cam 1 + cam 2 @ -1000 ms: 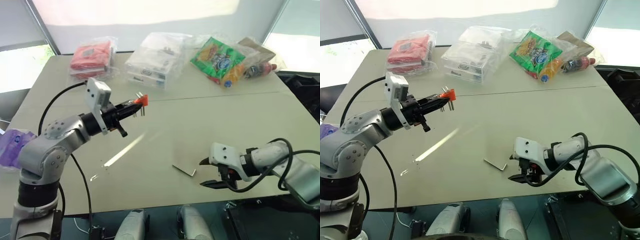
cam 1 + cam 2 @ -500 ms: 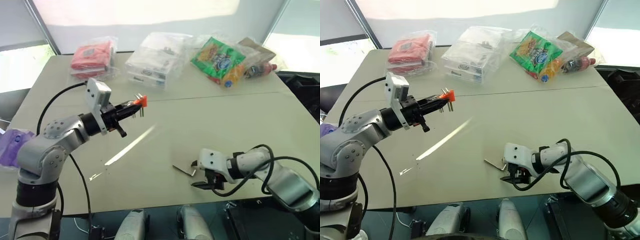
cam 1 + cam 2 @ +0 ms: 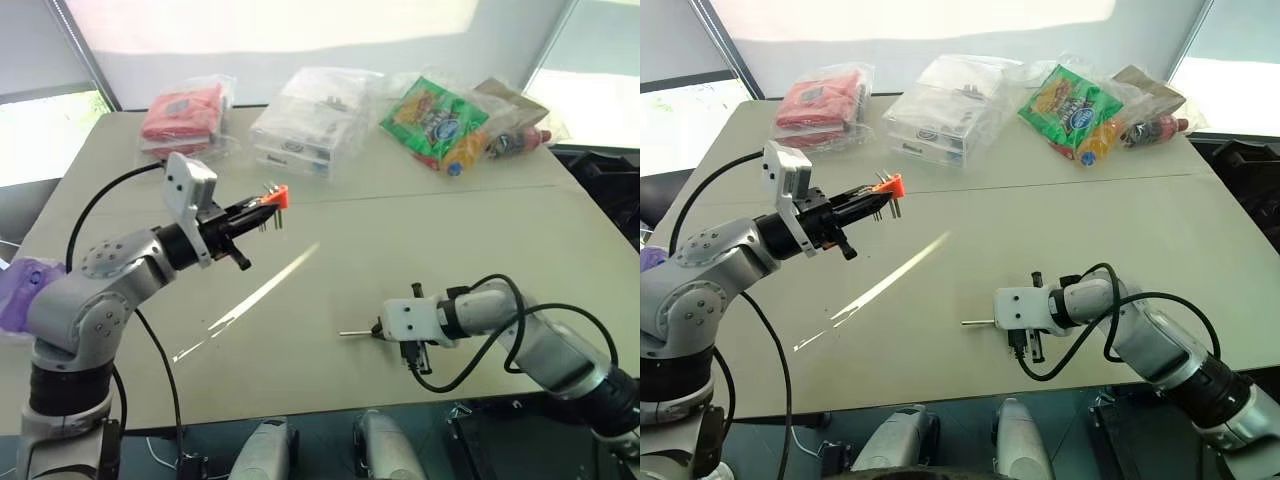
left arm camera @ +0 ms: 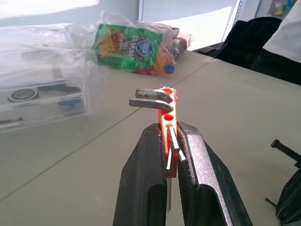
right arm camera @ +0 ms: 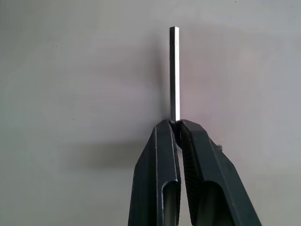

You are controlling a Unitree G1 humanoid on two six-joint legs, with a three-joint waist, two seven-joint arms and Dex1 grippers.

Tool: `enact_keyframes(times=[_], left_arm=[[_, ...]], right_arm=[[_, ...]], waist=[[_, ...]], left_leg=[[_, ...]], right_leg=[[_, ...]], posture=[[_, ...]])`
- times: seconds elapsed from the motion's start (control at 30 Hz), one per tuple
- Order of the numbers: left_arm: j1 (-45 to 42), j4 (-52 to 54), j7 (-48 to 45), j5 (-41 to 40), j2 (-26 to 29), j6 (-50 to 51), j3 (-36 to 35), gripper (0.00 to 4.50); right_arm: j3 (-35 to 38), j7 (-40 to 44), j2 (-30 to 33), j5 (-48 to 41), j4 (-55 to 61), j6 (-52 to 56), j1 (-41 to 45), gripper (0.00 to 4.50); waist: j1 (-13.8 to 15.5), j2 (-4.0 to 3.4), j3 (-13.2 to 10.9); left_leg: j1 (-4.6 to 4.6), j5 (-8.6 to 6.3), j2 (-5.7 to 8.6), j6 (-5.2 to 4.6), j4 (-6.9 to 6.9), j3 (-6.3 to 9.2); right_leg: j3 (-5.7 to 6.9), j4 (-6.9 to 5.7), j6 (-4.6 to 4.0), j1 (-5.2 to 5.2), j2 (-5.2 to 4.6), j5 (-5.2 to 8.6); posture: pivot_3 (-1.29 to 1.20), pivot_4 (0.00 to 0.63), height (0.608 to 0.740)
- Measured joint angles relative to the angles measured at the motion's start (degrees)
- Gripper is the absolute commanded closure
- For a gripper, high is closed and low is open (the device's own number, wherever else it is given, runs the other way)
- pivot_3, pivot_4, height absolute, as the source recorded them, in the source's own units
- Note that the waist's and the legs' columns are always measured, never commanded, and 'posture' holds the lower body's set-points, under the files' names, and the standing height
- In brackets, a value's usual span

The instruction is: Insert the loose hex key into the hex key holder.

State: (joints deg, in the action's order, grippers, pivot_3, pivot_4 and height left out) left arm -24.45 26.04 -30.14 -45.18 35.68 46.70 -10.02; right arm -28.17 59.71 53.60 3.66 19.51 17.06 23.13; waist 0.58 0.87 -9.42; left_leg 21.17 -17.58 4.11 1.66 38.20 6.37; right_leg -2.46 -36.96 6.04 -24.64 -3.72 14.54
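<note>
Since a second ago the right gripper has moved left across the worktop to the loose hex key, and its fingers, spread then, are now clenched on the key's end at lower centre of the head views, the long grey shaft pointing left. The left gripper, unmoved at centre left, grasps the hex key holder, a small orange-red block with bent grey keys sticking out. No packet writing is readable.
</note>
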Motion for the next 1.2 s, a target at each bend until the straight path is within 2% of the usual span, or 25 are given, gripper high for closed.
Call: enact_keyframes(times=[0.13,0.27,0.37,0.47,0.6,0.73,0.83,0.97,1.13,1.2], left_arm=[[0.1,0.0,0.4,0.2,-0.3,-0.3,-0.1,4.5],[0.0,0.0,0.9,0.8,-1.2,-1.1,0.0,4.5],[-0.1,-0.1,1.0,1.0,-2.2,-1.3,0.2,4.5],[-0.5,-0.3,0.9,1.4,-2.6,-1.6,0.5,4.5],[-0.9,-1.4,0.5,2.5,-2.6,-2.5,0.5,4.5],[-1.5,-1.9,-0.1,3.1,-2.6,-2.8,0.8,4.5],[-2.5,-2.6,-0.4,3.5,-2.9,-3.4,1.4,4.5],[-2.9,-2.7,-0.3,4.0,-3.7,-3.9,1.8,4.5],[-2.6,-2.4,0.4,4.7,-4.9,-4.5,2.1,4.5],[-2.4,-2.3,0.6,4.7,-4.9,-4.6,2.1,4.5]], right_arm=[[-2.7,-3.0,0.3,11.1,-11.7,-16.1,7.7,4.47],[-5.1,-16.6,-2.7,26.3,-31.8,-32.8,18.4,4.47],[-5.0,-30.1,-7.3,33.4,-41.1,-40.4,24.3,4.47],[-4.9,-37.2,-9.8,35.8,-45.2,-45.1,26.8,4.47],[-5.0,-37.7,-10.0,36.4,-48.6,-52.0,27.0,4.47],[-5.9,-31.3,-9.9,33.8,-50.7,-61.0,28.4,4.47],[-7.1,-28.2,-9.8,33.9,-54.1,-68.1,33.2,4.47],[-7.0,-31.8,-11.2,37.1,-59.3,-71.1,39.3,4.47],[-6.8,-55.9,-14.7,49.4,-61.4,-60.3,39.6,4.47],[-6.0,-62.5,-15.1,51.3,-61.4,-56.8,38.6,4.47]], waist=[[0.1,0.0,0.0],[-0.1,0.02,0.0],[-0.7,0.02,0.0],[-1.3,0.02,0.0],[-1.3,0.02,0.0],[-1.7,0.0,0.0],[-1.8,-0.01,0.0],[-1.8,-0.01,-0.1],[-1.5,-0.01,-0.1],[-1.2,-0.01,0.0]], left_leg=[[-0.01,0.14,0.02,0.24,0.02,-0.02],[0.15,0.17,0.02,0.3,-0.04,-0.07],[0.36,0.19,0.0,0.34,-0.15,-0.16],[0.37,0.19,-0.01,0.34,-0.21,-0.16],[0.37,0.19,0.03,0.33,-0.14,-0.18],[0.34,0.19,0.01,0.33,-0.16,-0.19],[0.32,0.19,0.0,0.33,-0.17,-0.19],[0.31,0.19,-0.01,0.33,-0.21,-0.18],[0.39,0.19,0.02,0.34,-0.19,-0.2],[0.39,0.2,0.02,0.35,-0.19,-0.19]], right_leg=[[0.01,0.01,0.0,0.03,-0.01,0.0],[-0.02,-0.03,0.0,-0.22,0.0,0.0],[-0.11,-0.12,-0.01,-0.6,0.0,0.0],[-0.11,-0.11,-0.01,-0.61,0.01,0.0],[-0.12,-0.06,0.0,-0.53,0.0,0.0],[-0.14,-0.08,0.0,-0.53,0.04,0.0],[-0.14,-0.09,0.0,-0.54,0.05,0.0],[-0.14,-0.1,0.0,-0.56,0.06,0.0],[-0.2,-0.18,-0.01,-0.68,0.05,0.0],[-0.2,-0.16,-0.01,-0.66,0.05,0.0]], posture=[[0.0,0.15,0.74],[0.0,0.15,0.74],[0.0,0.15,0.74],[0.0,0.15,0.74],[0.0,0.15,0.74],[0.0,0.15,0.74],[0.0,0.15,0.74],[0.0,0.15,0.74],[0.0,0.15,0.74],[0.0,0.15,0.74]])
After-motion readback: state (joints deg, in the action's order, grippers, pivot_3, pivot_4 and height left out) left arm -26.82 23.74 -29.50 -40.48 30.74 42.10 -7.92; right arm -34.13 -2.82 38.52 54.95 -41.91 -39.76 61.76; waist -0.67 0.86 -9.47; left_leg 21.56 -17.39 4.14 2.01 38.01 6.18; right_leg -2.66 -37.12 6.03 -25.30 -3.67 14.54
